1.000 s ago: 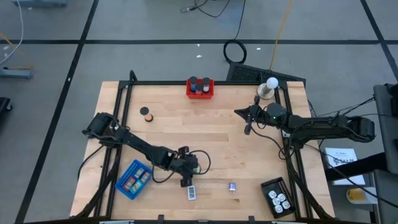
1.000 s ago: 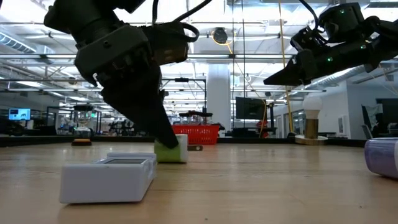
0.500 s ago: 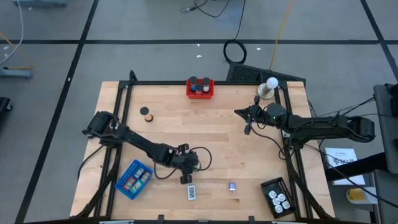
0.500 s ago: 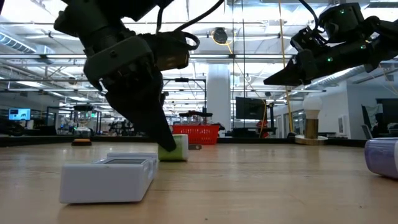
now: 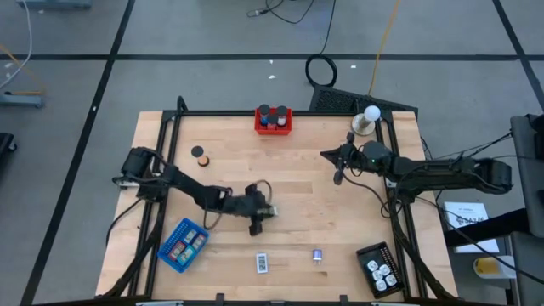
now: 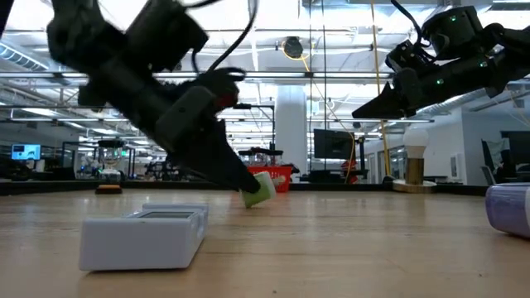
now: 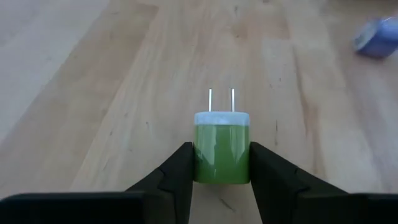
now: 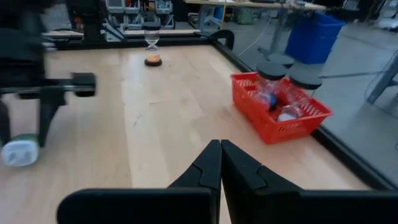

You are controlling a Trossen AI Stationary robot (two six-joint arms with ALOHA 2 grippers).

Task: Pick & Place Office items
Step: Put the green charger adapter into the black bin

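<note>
The left hand [image 7: 221, 163] is clamped on a green plug [image 7: 222, 146], its 2 prongs pointing away, lifted just above the counter [image 5: 306, 183]. The right hand [image 5: 338, 178] hangs pressed together, well apart.

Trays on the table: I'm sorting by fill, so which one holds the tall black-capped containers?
The red tray at the table's far edge; black caps stand in it. The blue tray holds small flat pieces, the black tray white round ones.

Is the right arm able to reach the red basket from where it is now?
Probably yes. The right gripper hovers with fingers shut, and bare table lies between it and the red basket; nothing stands in between.
</note>
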